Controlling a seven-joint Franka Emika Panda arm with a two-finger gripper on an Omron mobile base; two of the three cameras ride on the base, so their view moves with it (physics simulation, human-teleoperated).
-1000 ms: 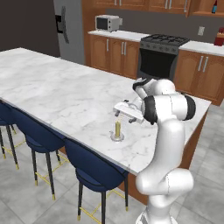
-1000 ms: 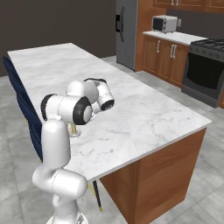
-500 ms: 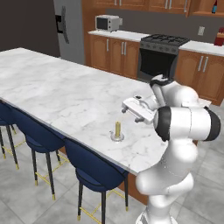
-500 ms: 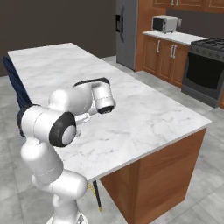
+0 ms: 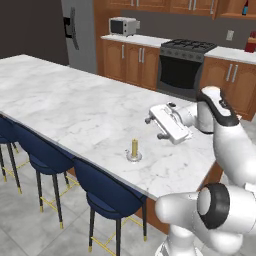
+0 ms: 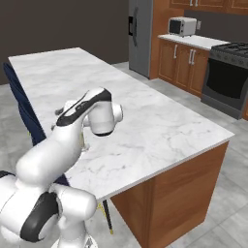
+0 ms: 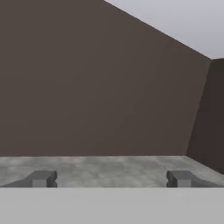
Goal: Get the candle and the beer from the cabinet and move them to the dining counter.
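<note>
The pale yellow candle [image 5: 134, 148] stands upright on a small silver holder near the front edge of the dining counter [image 5: 65, 105], the long white marble island [image 6: 145, 116]. My gripper [image 5: 155, 128] hovers above the counter, to the right of the candle and a little behind it, clear of it. In the hand view its fingertips [image 7: 41, 178] stand wide apart, so the gripper [image 7: 111, 179] is open and holds nothing, facing a dark wall. A small dark bottle with blue on it, probably the beer [image 5: 245, 7], sits high in the upper cabinet [image 5: 232, 7] at the far right.
Dark blue chairs [image 5: 107, 192] line the island's near side. Beyond it are the black stove [image 5: 182, 65], a microwave [image 5: 124, 25], a grey fridge [image 5: 77, 30] and a red knife block [image 5: 251, 46]. My own arm [image 6: 82, 126] blocks part of the right base view.
The hand has swung right, away from its place over the candle, and turned level. The candle stays standing on the counter. The gripper has stayed open.
</note>
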